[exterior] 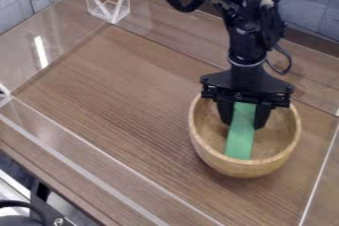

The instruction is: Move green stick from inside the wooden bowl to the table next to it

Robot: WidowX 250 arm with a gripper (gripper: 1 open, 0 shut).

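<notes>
Camera view, single, from in front of and above the table (119, 86).

Hand (245, 114): pointing straight down into the wooden bowl (212, 151), fingers drawn together on the upper end of the green stick (243, 139). Clamped, by the look of the black fingers flanking the green on both sides; the actual contact faces hidden behind the finger bodies.

Green stick: inside the bowl, directly beneath the hand. Long axis running from the far end under the fingers toward the near rim, leaning slightly in the picture. Lower end resting on or just above the bowl floor near the front wall; which of the two, not possible to tell. Gripped at the far end rather than the middle, so likely to hang or swing when raised.

Wooden bowl: round, light tan, thick-walled, toward the right near part of the table. Contents: the green stick and the fingertips only. No other item visible within.

Table: dark wood grain, clear acrylic walls along its edges. Bare surface to the left of the bowl and in front of it; right wall close beside the bowl, leaving little room on that side. Left side judged the better place to set down.

Step in hand, as judged: grip made, lift clear of the rim not yet begun.

Also present: a small clear folded stand (106, 5) at the far left corner, well apart from the bowl.
</notes>
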